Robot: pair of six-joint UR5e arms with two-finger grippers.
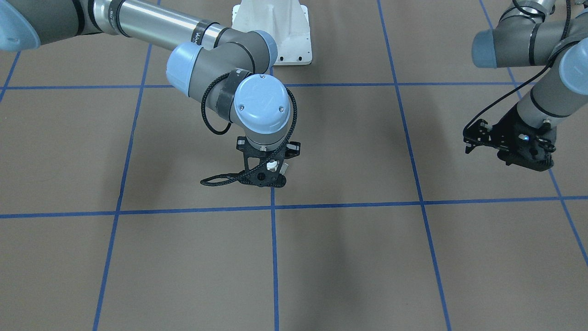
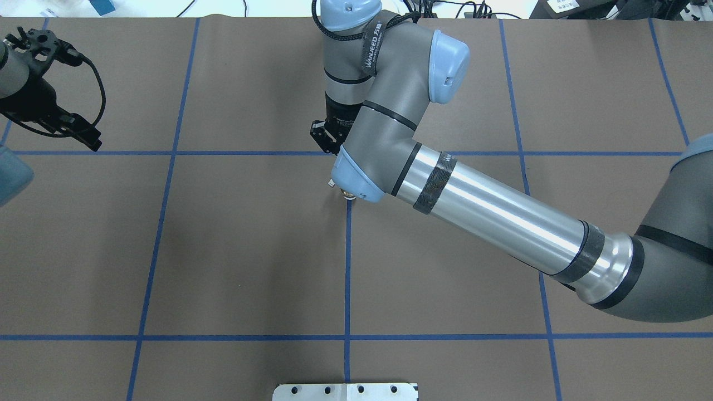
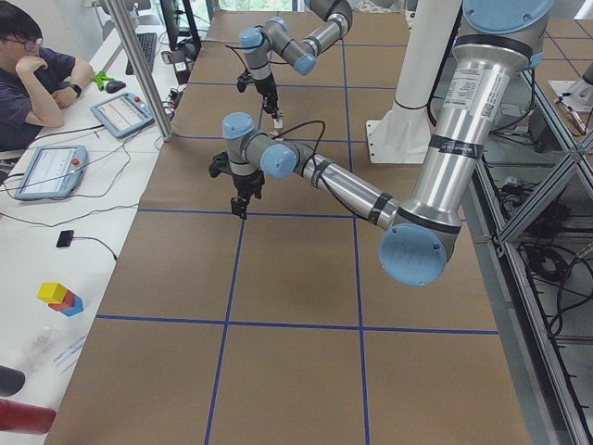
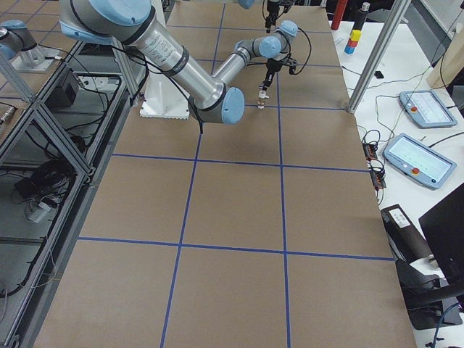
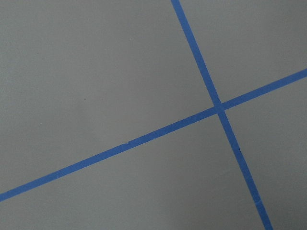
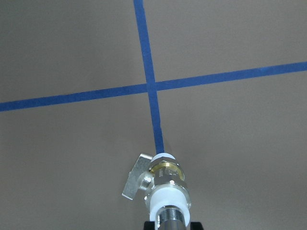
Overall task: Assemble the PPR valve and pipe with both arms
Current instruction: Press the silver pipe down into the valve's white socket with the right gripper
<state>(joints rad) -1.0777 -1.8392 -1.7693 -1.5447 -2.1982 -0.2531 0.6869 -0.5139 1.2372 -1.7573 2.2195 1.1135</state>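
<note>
Seeing right gripper (image 1: 266,178) clamped on pipe (image 6: 170,219) | PPR valve (image 6: 163,179) joined to pipe's end, over blue tape line (image 6: 152,120) | left gripper (image 1: 510,149) well apart, empty, I cannot tell its jaw gap

Right end effector (image 1: 267,177) clenched, downward.

Right wrist view: pipe (image 6: 171,218) is cut by the bottom edge at the right gripper (image 6: 171,227); only finger stubs show. Overhead: that gripper is hidden under its own wrist, with the PPR valve (image 2: 346,192) barely peeking past it. Left gripper (image 1: 505,149): jaw gap unreadable, fingertips masked by its body.
</note>
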